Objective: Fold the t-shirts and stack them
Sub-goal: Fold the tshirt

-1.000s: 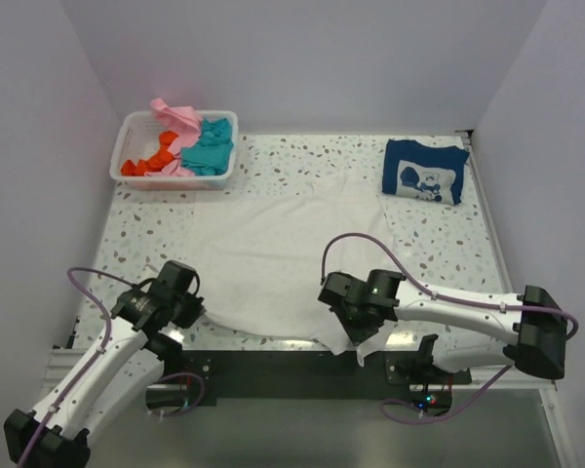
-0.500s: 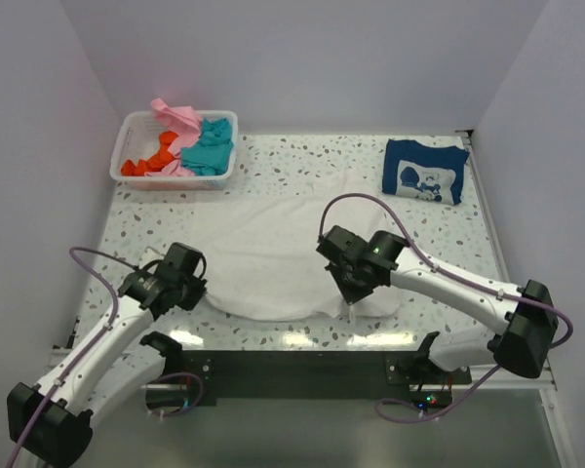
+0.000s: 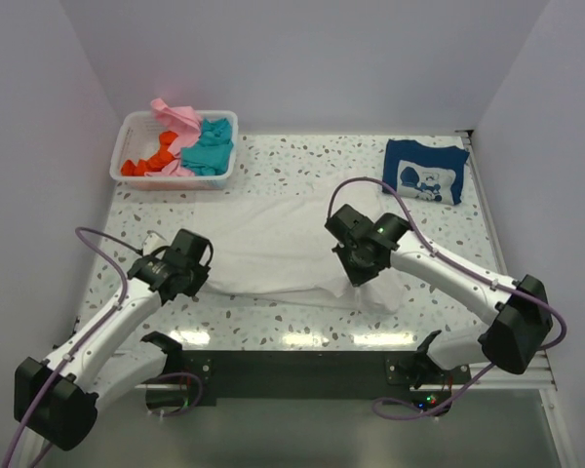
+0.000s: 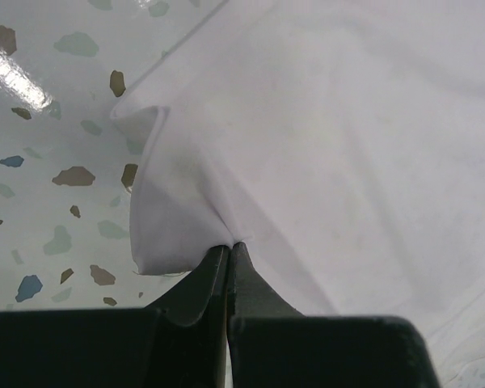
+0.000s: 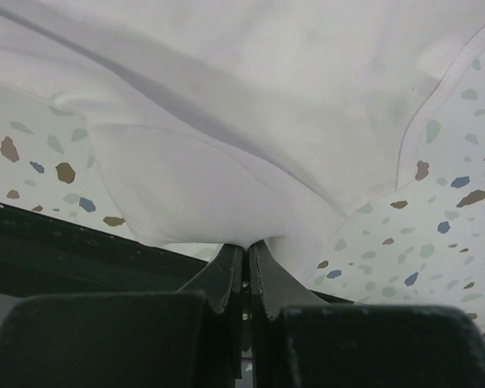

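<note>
A plain white t-shirt (image 3: pixel 273 244) lies spread across the middle of the speckled table, its near edge lifted and folded back. My left gripper (image 3: pixel 197 276) is shut on the shirt's near left corner (image 4: pixel 178 234). My right gripper (image 3: pixel 359 278) is shut on the near right hem (image 5: pixel 226 202), with cloth draping from the tips. A folded navy blue t-shirt with a white cartoon print (image 3: pixel 425 172) rests at the back right. Pink, teal and orange t-shirts (image 3: pixel 190 146) fill the basket.
A white slotted plastic basket (image 3: pixel 133 128) stands at the back left corner. Purple walls enclose the table on three sides. A black rail (image 3: pixel 292 366) runs along the near edge between the arm bases.
Both grippers have moved away from the near edge toward the back, carrying the white shirt's near hem with them, so the near part of the shirt now lies folded over.
</note>
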